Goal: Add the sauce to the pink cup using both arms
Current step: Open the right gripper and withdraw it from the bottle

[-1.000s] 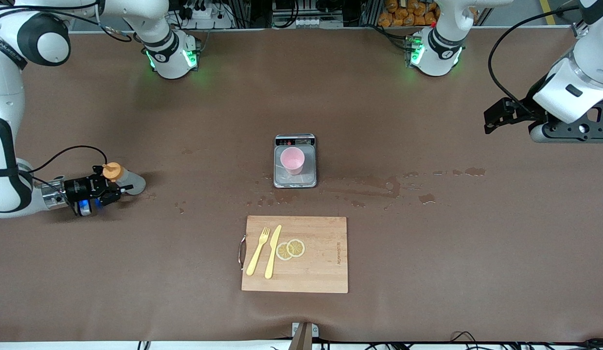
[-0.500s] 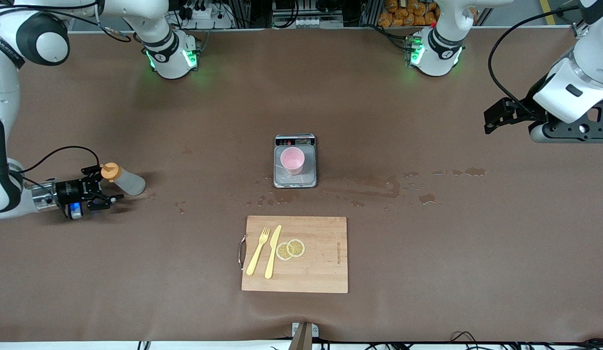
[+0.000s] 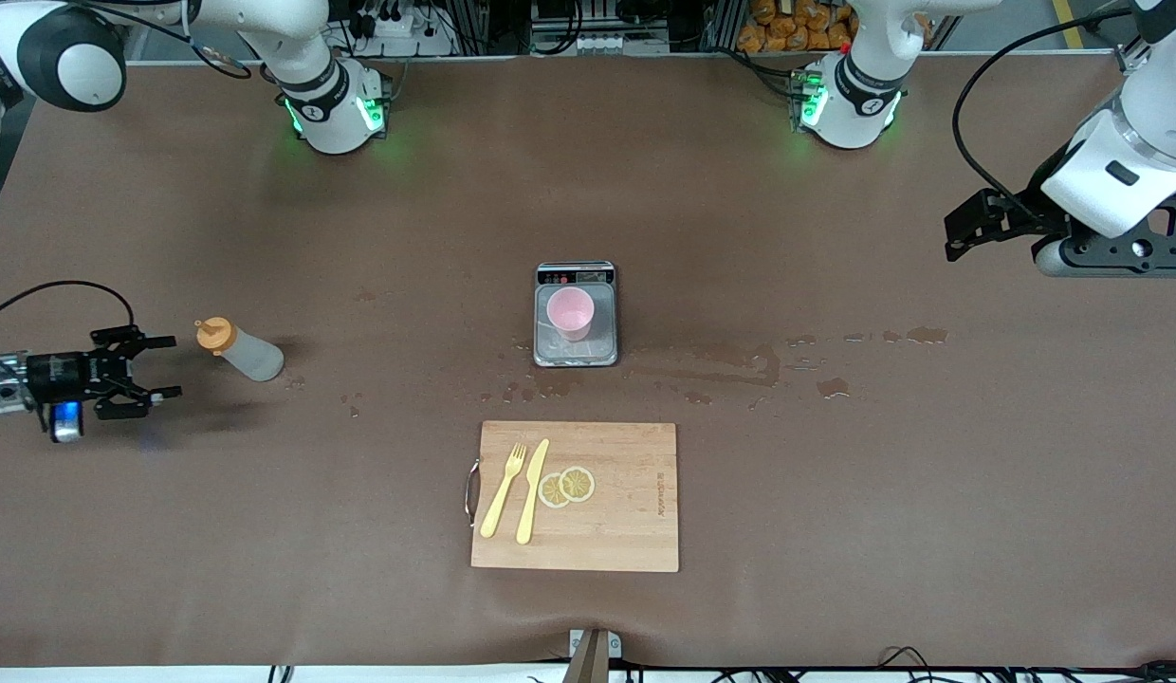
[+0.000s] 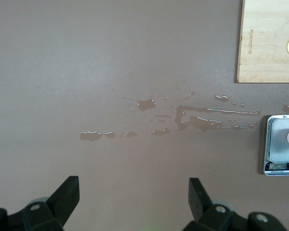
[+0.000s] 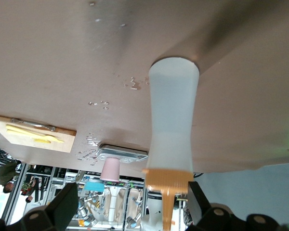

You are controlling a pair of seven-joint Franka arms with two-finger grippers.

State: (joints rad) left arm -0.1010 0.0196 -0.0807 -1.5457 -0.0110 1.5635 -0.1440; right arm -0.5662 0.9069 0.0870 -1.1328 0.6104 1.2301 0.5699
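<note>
The sauce bottle (image 3: 239,349), whitish with an orange nozzle cap, stands free on the brown table toward the right arm's end. It also shows in the right wrist view (image 5: 172,130). My right gripper (image 3: 169,365) is open and empty, a short gap from the bottle's cap; its jaws stand wide apart in the right wrist view (image 5: 132,198). The pink cup (image 3: 570,313) stands upright on the scale (image 3: 576,355) at the table's middle. My left gripper (image 3: 972,226) waits, open and empty (image 4: 133,188), above the left arm's end of the table.
A wooden cutting board (image 3: 626,531) with a yellow fork (image 3: 503,491), a yellow knife (image 3: 531,491) and lemon slices (image 3: 567,486) lies nearer to the front camera than the scale. Wet patches (image 3: 730,360) spread from the scale toward the left arm's end.
My right gripper has opened off the sauce bottle and drawn back toward the right arm's end of the table. The bottle stays standing where it was. The left arm has not moved.
</note>
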